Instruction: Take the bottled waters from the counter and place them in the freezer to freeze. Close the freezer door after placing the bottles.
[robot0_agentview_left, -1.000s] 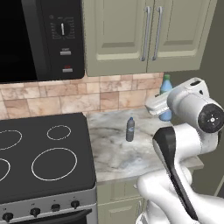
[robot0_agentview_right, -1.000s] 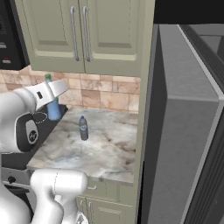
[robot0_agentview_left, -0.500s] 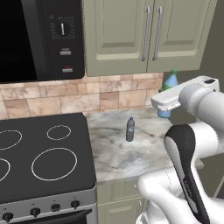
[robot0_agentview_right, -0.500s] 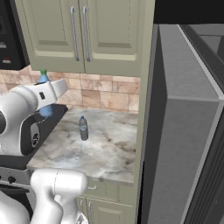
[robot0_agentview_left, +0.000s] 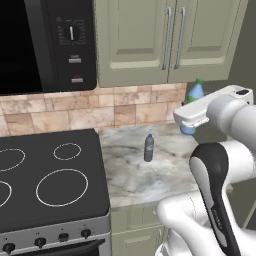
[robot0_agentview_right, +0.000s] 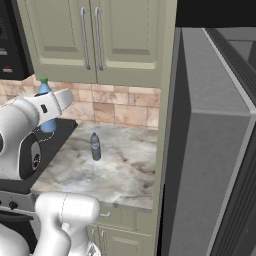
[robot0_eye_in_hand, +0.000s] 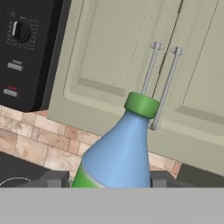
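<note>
The clear blue bottle with the green cap (robot0_eye_in_hand: 117, 151) stands upright between my dark fingers (robot0_eye_in_hand: 53, 179), and my gripper (robot0_eye_in_hand: 107, 181) is shut on its lower body. In the base views this blue bottle (robot0_agentview_left: 194, 94) (robot0_agentview_right: 45, 91) is held in the air in front of the counter (robot0_agentview_left: 135, 175), partly hidden behind my white hand. The smoky grey bottle (robot0_agentview_left: 148, 148) (robot0_agentview_right: 95, 146) stands upright and alone in the middle of the counter (robot0_agentview_right: 120, 172). The grey refrigerator (robot0_agentview_right: 215, 165) rises at the right, and its door stands open toward this view.
A black glass stovetop (robot0_agentview_left: 50, 180) lies left of the counter, under a black microwave (robot0_agentview_left: 45, 42). Pale green wall cabinets with silver handles (robot0_agentview_left: 170, 37) hang over the counter, well behind the held bottle. A tall green cabinet panel (robot0_agentview_right: 167, 125) separates the counter from the refrigerator.
My hand has drawn back toward me with the blue bottle, which was already off the counter. The grey bottle has not moved.
</note>
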